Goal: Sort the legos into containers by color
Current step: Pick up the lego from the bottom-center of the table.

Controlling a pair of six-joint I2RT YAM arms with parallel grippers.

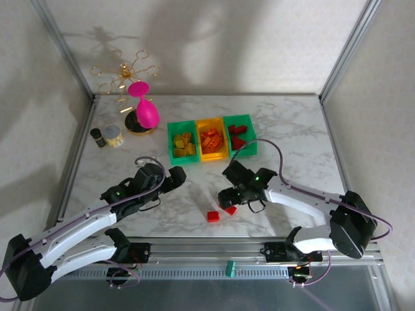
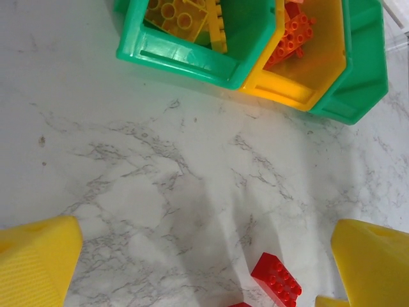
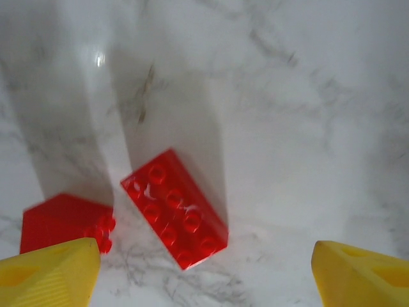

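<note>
Left gripper point(image 1: 175, 176) spread wide and empty over bare table point(image 1: 292, 129); right gripper point(image 1: 225, 197) parted above two red bricks point(image 1: 213, 216), gripping neither.

Beyond the left gripper point(image 2: 204, 268) sit three bins in a row: a green bin point(image 1: 183, 158) with yellow bricks, a yellow bin point(image 1: 214, 156) with orange bricks, and a second green bin point(image 1: 243, 150) with red ones. The two loose red bricks lie on the marble to its right, nearer the front edge, one of them point(image 2: 276, 279) showing by its right finger. In the wrist view, the right gripper point(image 3: 204, 268) has one brick point(image 3: 174, 208) lying studs up and skewed between its fingers, touching neither. The other brick point(image 3: 61, 224) sits just left of it, partly hidden by the left finger point(image 3: 51, 275).
</note>
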